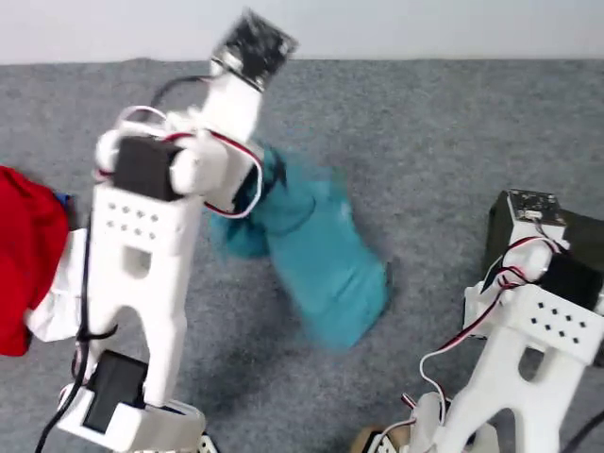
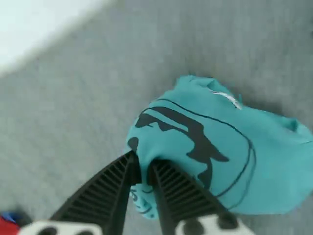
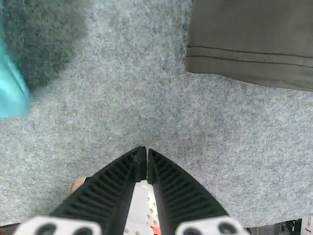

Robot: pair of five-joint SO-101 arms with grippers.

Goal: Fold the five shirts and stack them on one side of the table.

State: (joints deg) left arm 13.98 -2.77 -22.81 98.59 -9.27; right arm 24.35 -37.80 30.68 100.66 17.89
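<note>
Four shirts can be made out from the high view: a teal shirt [image 1: 321, 255] hanging from the left gripper above the grey carpet [image 1: 453, 142], a red shirt [image 1: 24, 255] and a white one at the left edge, and an olive shirt [image 1: 590, 236] tucked behind the right arm [image 1: 528, 349]. From the left wrist view, the left gripper [image 2: 142, 164] is seen clenched on a fold of the teal shirt [image 2: 220, 147], with the rest of the fabric hanging beyond the fingertips (print side up, looks like). For this step, the cloth should probably be drawn out flat and low so it isn't dragged into a worse lump before folding. From the right wrist view, the right gripper [image 3: 146, 154] is closed on nothing above the carpet, with the olive shirt [image 3: 249, 44] near and a corner of the teal shirt [image 3: 12, 88] off to one side.
</note>
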